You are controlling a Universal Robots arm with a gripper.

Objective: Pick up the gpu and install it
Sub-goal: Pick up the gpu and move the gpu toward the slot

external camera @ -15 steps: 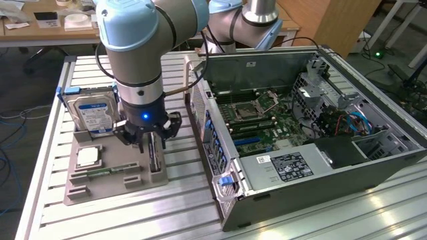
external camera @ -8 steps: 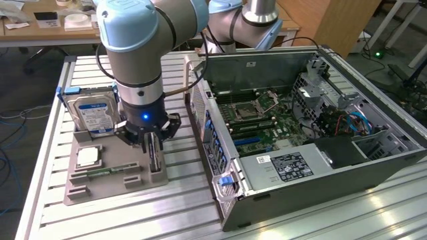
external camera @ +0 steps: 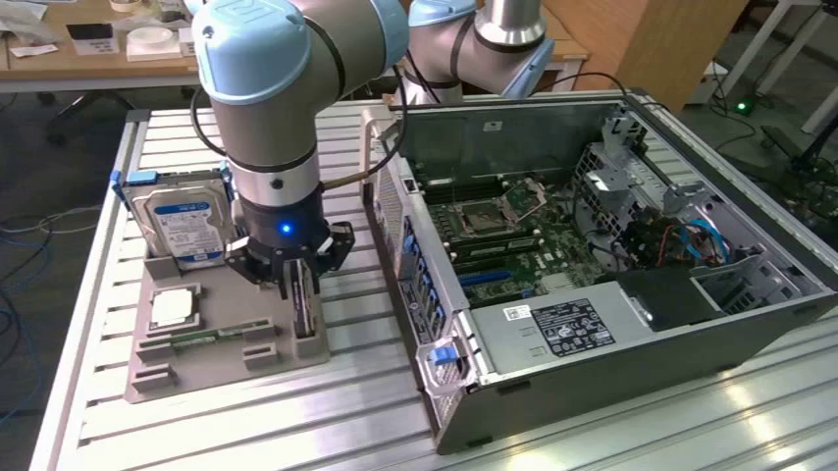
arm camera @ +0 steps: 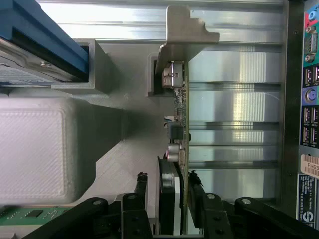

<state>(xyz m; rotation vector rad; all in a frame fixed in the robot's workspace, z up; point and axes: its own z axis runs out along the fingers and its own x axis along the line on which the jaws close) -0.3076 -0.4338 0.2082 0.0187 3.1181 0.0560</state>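
The gpu (external camera: 308,316) is a slim dark card standing on edge in a slot of the grey holder tray (external camera: 223,363), on the side nearest the computer. My gripper (external camera: 298,287) hangs straight down over it, one finger on each side. In the wrist view the gpu (arm camera: 180,114) runs away from the gripper (arm camera: 168,181), its silver bracket (arm camera: 185,30) at the far end. Both black fingers (arm camera: 195,185) stand part open beside the card's sides near its black fan. The card still rests in its slot.
A silver hard drive (external camera: 183,221) with a blue label stands at the tray's far end. A processor (external camera: 173,307) and a memory stick (external camera: 196,339) lie in the tray. The open computer case (external camera: 733,324) lies at the exterior view's right, close beside the tray, on a slatted aluminium table (external camera: 367,412).
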